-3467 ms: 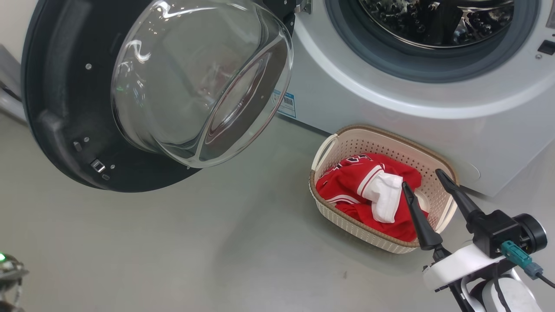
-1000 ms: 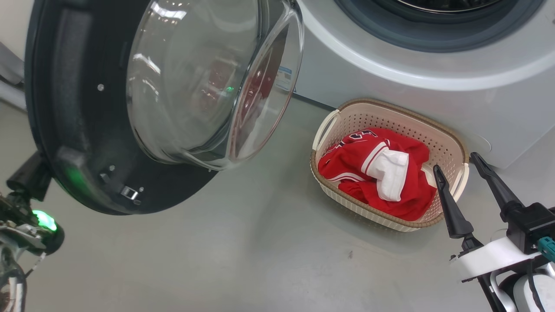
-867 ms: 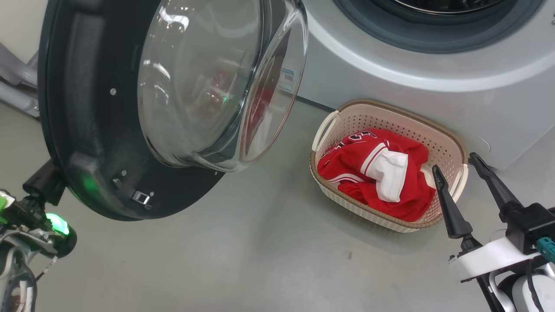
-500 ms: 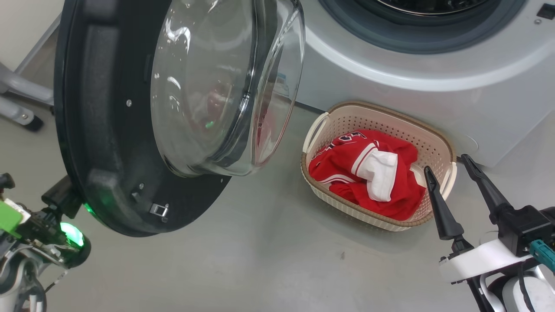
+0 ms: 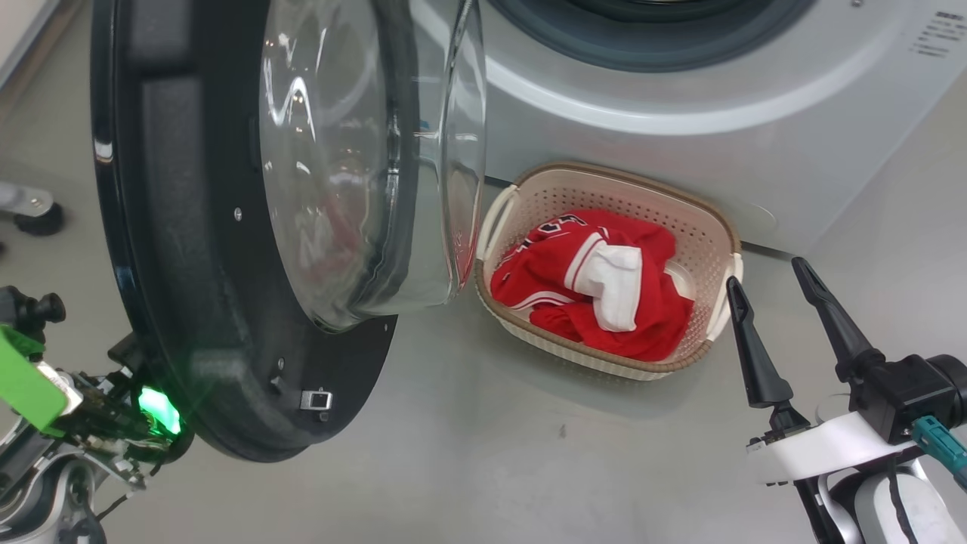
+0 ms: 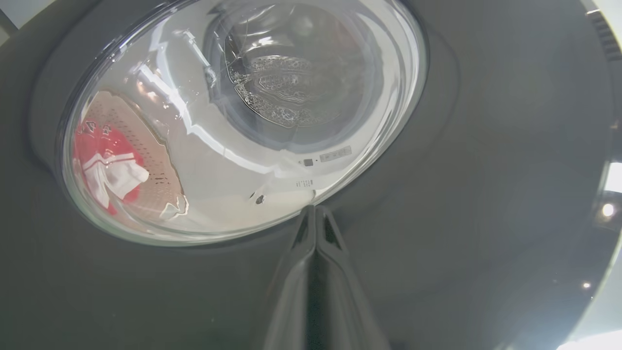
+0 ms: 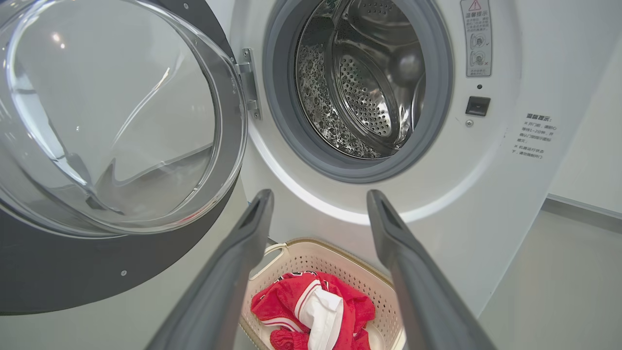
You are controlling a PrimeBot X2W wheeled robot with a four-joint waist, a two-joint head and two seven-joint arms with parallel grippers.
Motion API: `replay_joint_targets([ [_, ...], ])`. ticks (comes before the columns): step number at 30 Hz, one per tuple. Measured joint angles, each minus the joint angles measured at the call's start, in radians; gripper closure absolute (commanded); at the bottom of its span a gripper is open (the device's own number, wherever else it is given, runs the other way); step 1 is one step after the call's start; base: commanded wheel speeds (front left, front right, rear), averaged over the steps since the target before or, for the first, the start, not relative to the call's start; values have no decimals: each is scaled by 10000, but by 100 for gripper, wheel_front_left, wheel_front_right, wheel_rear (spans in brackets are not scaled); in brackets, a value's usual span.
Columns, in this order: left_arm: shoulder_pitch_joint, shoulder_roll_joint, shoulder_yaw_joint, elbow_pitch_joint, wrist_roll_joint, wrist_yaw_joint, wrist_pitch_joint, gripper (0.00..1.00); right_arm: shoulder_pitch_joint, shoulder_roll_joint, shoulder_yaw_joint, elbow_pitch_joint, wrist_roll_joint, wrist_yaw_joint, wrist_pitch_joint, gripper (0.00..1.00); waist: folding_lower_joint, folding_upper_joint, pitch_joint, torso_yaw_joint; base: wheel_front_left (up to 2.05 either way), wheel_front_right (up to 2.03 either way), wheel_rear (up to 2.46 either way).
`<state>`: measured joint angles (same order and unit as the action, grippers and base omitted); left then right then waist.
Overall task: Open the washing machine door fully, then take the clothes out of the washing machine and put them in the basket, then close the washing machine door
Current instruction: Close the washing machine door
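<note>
The washing machine door (image 5: 196,249) stands ajar at the left, its black rim edge-on and its glass bowl (image 5: 355,166) reaching toward the basket (image 5: 702,219). My left gripper (image 6: 315,209) is shut, its tips against the door's dark outer face (image 6: 461,194) just below the glass. The left wrist (image 5: 113,408) shows behind the door's lower edge. Red and white clothes (image 5: 589,295) lie in the basket in front of the washing machine (image 5: 680,98). My right gripper (image 5: 764,273) hangs open and empty just right of the basket. The steel drum (image 7: 369,82) looks bare.
The floor (image 5: 491,453) is grey. A grey caster foot (image 5: 30,215) stands at the far left behind the door. The basket (image 7: 316,245) touches the machine's front panel (image 7: 486,160). A pale wall (image 7: 593,146) runs to the machine's right.
The door has swung round from facing me to nearly edge-on, nearer the basket. My left arm has come in behind its lower edge. The camera has shifted. The right gripper stays open.
</note>
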<state>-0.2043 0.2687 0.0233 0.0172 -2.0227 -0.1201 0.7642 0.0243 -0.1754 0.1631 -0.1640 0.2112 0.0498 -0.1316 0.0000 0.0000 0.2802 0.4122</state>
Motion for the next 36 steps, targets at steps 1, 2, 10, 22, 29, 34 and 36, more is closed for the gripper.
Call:
replay_joint_targets([
  [1, 40, -36, -13, -71, 0, 0, 19, 100, -16, 42, 6, 27, 0, 0, -84, 0, 0, 0, 19, -94, 0, 0, 0],
  [2, 92, -59, -17, -159, 8, 0, 21, 100, -31, 73, 25, 63, 0, 2, -128, 0, 0, 0, 38, -189, 0, 0, 0],
  [10, 481, -267, 31, -462, 105, 0, 61, 100, -340, 280, 88, 430, 48, 0, -428, 0, 0, 0, 185, -1093, 0, 0, 0],
  [22, 552, -324, -251, -813, 548, -6, 240, 100, -610, 694, 217, 1022, 299, 2, -828, 0, 0, 0, 267, -2716, 0, 0, 0],
  [29, 543, -322, -265, -853, 671, -6, 221, 100, -740, 832, 343, 1315, 428, 4, -941, 0, 0, 0, 307, -3702, 0, 0, 0],
  [34, 428, -368, -274, -811, 694, -6, 86, 100, -793, 865, 347, 1450, 445, 6, -957, 0, 0, 0, 364, -4370, 0, 0, 0],
  [36, 283, -393, -286, -715, 696, -6, 42, 100, -812, 882, 360, 1521, 460, 8, -1041, 0, 0, 0, 394, -4617, 0, 0, 0],
])
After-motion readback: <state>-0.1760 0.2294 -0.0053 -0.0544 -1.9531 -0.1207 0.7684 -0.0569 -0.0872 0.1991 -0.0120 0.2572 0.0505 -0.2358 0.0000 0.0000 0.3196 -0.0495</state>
